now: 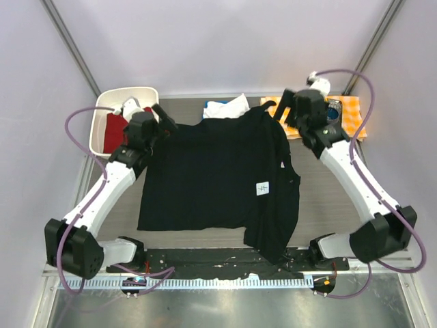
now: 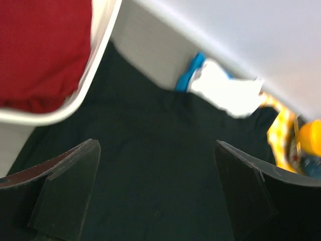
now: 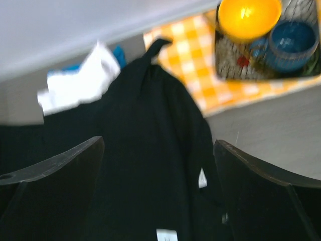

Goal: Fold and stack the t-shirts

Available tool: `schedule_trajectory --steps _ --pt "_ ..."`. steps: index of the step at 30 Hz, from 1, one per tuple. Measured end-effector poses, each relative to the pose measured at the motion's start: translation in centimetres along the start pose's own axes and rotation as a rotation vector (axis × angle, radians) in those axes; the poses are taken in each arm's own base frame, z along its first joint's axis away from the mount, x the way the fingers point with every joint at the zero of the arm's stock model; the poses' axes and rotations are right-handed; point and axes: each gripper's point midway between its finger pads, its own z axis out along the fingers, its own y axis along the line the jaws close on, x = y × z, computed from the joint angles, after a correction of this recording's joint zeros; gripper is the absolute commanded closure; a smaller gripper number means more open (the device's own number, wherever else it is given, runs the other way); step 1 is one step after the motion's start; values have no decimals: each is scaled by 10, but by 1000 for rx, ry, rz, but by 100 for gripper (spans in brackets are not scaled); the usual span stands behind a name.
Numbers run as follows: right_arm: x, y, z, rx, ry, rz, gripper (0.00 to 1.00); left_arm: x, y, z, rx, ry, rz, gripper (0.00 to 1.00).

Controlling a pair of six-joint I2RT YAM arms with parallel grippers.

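The large black t-shirt [image 1: 212, 178] lies spread on the table, its right side folded over, with a small white label [image 1: 263, 188]. A white t-shirt [image 1: 227, 108] lies on a blue one [image 1: 209, 104] at the back edge. My left gripper [image 1: 166, 119] is open and empty above the black shirt's far left corner; the left wrist view shows black cloth [image 2: 150, 165] between its fingers [image 2: 70, 186]. My right gripper [image 1: 281, 106] is open and empty above the far right corner; black cloth [image 3: 145, 150] and the label [image 3: 165, 235] show in the right wrist view.
A white bin [image 1: 102, 102] holding red cloth [image 1: 113, 130] stands at the back left. An orange-and-white checked cloth [image 1: 349, 113] at the back right carries a wire basket with a yellow bowl [image 3: 248, 17] and a blue cup [image 3: 291, 45]. The black shirt's hem lies short of the near edge, except at its right end.
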Motion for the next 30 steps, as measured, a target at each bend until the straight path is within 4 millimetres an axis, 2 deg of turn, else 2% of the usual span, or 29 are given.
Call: schedule_trajectory --steps 2,4,6,8,9,11,16,19,22,25,27,30 --pt "37 2 -22 -8 69 -20 5 27 15 -11 -23 57 18 0" --pt "83 -4 -32 -2 155 -55 5 58 42 -16 -75 123 42 0" --pt "136 -30 -36 64 266 -97 5 97 79 -24 -147 211 73 0" --pt "180 -60 -39 144 368 -131 5 132 109 -33 -201 299 105 0" --pt "197 -72 -42 175 408 -136 5 143 117 -36 -215 330 115 0" --pt "215 -87 -44 219 450 -129 5 159 128 -41 -230 383 128 0" --pt "218 -94 -27 278 434 -79 5 164 121 -35 -207 407 123 0" --pt "210 -101 -10 334 409 -50 5 164 114 -29 -193 412 120 0" --pt "194 -106 17 398 372 -34 5 161 106 -20 -187 406 117 0" --pt "180 -103 57 449 345 -31 5 159 98 -8 -188 406 118 0" --pt "178 -100 80 464 339 -30 5 160 95 1 -193 407 121 0" --pt "182 -96 100 474 348 -41 5 163 93 11 -201 410 123 0"
